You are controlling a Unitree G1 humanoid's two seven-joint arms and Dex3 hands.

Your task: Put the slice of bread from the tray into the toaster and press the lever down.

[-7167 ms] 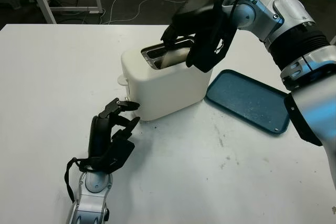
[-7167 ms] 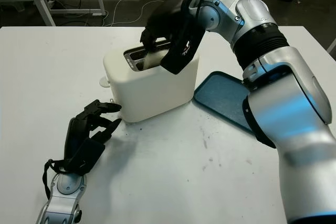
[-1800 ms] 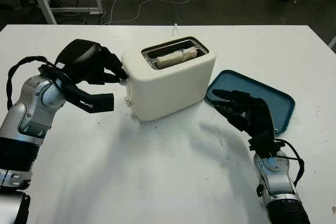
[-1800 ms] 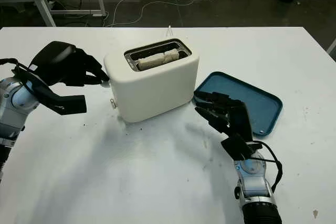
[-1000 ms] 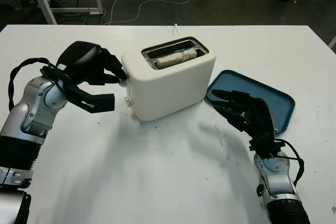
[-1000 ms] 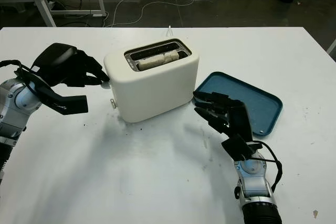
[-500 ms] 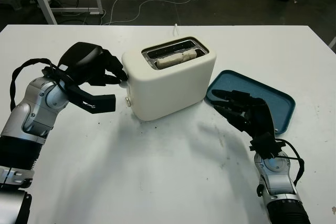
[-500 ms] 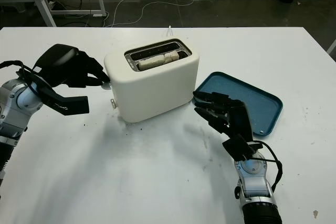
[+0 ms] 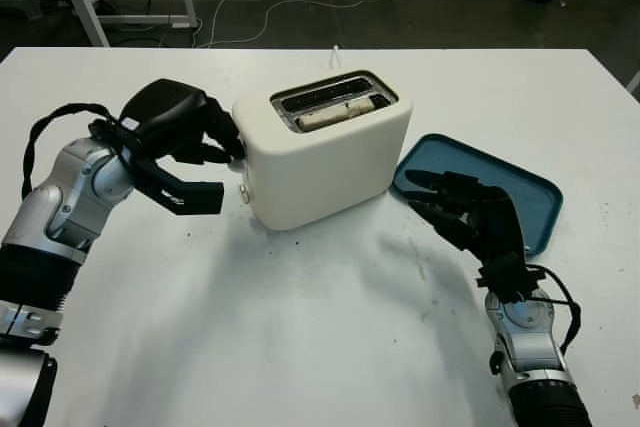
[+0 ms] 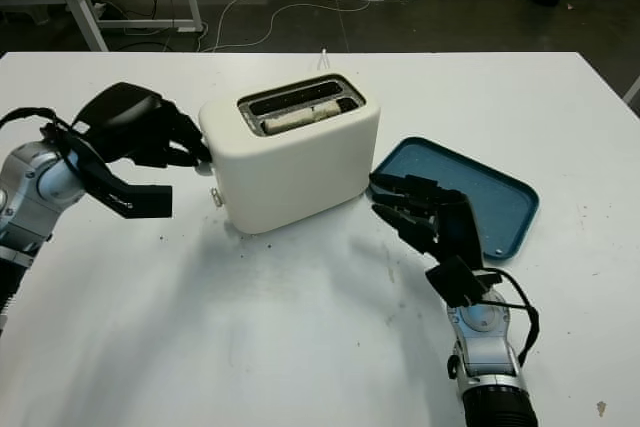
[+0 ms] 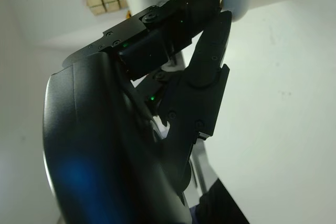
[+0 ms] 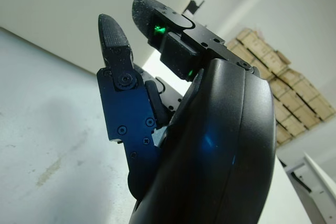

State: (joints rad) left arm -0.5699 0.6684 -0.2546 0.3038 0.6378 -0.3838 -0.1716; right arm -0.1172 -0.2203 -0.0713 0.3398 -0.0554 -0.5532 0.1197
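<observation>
Bread [image 9: 335, 115] sits visible in the toaster [image 9: 325, 152] slot at centre frame, soft and light, done with handling. What matters is the lever [image 9: 238, 157] on the toaster's left end: small, stiff, likely springy, best pushed from above. Left hand [image 9: 190, 132], fingers curled, presses against it. Right hand [image 9: 470, 217], open, hovers lower right by the tray [image 9: 520, 197].
</observation>
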